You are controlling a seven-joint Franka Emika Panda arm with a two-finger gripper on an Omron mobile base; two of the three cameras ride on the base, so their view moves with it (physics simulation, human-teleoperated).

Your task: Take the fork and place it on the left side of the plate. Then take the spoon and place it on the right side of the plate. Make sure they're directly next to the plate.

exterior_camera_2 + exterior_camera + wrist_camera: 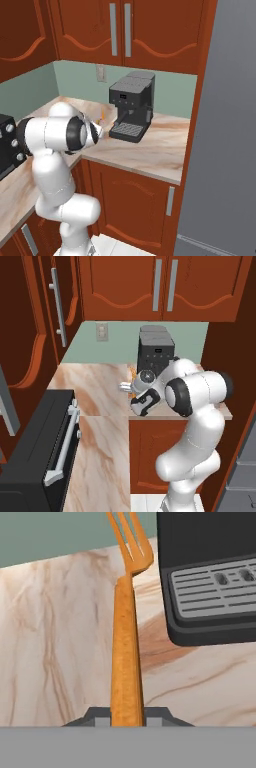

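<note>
With the fork [126, 662] already clamped by its handle end between the gripper [127, 718] fingertips, seen held above the marble surface [55, 637], tines pointing away toward the green wall and just beside the black coffee machine [210, 577]. In the left base view, caught as a sliver of orange [133, 373] past the wrist, near the machine's left side. Judged light and rigid, a slim one-piece utensil, so no sag expected from a grip at the handle end, though likely to pivot or swing about the pinch if moved sharply. Smooth-looking, possibly slippery; firm closure advisable. Grip so far from the tines leaves a long lever: worth keeping it level and lowering flat when setting down. Plate and spoon not made out here, so left-side placement cannot be judged yet. Fork step taken as underway, carry phase.
</note>
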